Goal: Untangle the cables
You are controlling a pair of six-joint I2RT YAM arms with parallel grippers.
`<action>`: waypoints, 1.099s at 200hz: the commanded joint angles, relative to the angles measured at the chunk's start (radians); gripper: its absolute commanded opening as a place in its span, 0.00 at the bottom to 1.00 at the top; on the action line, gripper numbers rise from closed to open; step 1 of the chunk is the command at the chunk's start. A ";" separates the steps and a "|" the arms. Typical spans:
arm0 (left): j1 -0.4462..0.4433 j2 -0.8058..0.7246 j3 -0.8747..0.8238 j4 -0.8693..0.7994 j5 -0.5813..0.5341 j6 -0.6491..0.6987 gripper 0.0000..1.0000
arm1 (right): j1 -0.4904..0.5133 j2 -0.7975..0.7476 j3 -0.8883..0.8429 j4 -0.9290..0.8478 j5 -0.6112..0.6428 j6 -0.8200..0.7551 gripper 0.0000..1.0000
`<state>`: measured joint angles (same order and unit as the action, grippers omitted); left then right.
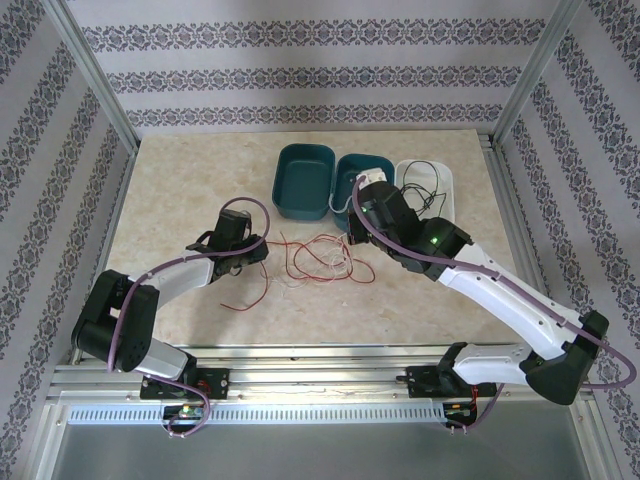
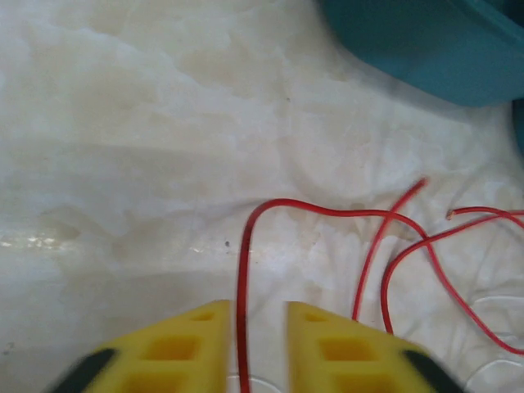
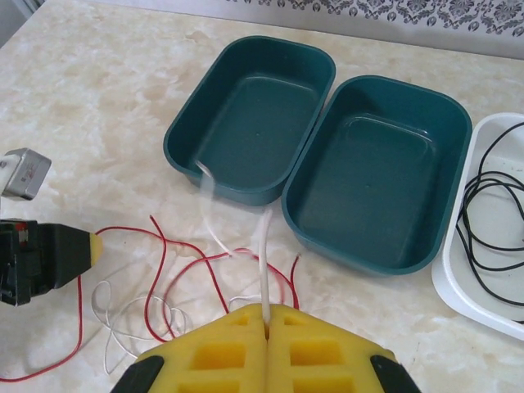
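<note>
- The worktop [image 1: 180, 180] is hemmed in by patterned walls on three sides, with metal posts [image 1: 95, 75] at the far corners and a rail [image 1: 300, 360] along the near edge.
- The far left corner of the worktop is bare stone-patterned surface. At the far middle, two teal bins [image 3: 254, 115] stand edge to edge, and a white tray [image 3: 458, 278] sits just beside them on the right.
- The left pincer [image 2: 258, 315] is low over the worktop with its yellow fingers [image 2: 196, 344] a little apart. The red cable [image 2: 242, 286] runs through the gap, and no finger can be seen pressing it.
- That strand leads straight away from the fingers, then bends right and loops back into the tangle.
- From above, the loose red and white tangle lies between the two pincers, in front of the bins. Its long axis runs left to right.
- The right pincer [image 3: 266, 315] is clamped tight on the white cable [image 3: 264, 262]. This cable rises in line with the fingers toward the seam between the bins, lifted off the surface.
- More white loops lie flat among the red ones, near the left pincer's side.
- A black cable [image 3: 490, 246] is coiled inside the white tray, well apart from both pincers.
</note>
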<state>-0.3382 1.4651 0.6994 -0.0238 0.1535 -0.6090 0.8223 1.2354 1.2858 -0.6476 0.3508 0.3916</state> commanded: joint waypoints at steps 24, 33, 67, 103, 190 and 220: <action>0.013 -0.058 0.002 0.017 0.011 0.004 0.61 | 0.042 -0.001 0.070 0.030 0.000 -0.049 0.00; 0.012 -0.069 0.005 0.014 0.013 0.009 0.66 | 0.044 0.001 0.083 0.035 0.001 -0.056 0.00; 0.011 -0.116 -0.019 0.088 0.070 0.066 0.74 | 0.046 0.008 0.136 0.062 0.015 -0.089 0.00; 0.002 -0.160 -0.084 0.326 0.238 0.103 0.75 | 0.047 0.036 0.207 0.083 0.049 -0.137 0.00; -0.199 -0.140 -0.184 0.689 0.325 0.319 0.88 | 0.056 0.073 0.320 0.118 0.082 -0.189 0.00; -0.238 -0.084 -0.184 0.737 0.340 0.338 0.84 | 0.064 0.078 0.337 0.118 0.083 -0.188 0.00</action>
<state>-0.5449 1.3403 0.5144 0.5743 0.4610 -0.3344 0.8688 1.3010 1.5852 -0.5488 0.4080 0.2234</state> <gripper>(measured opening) 0.860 0.064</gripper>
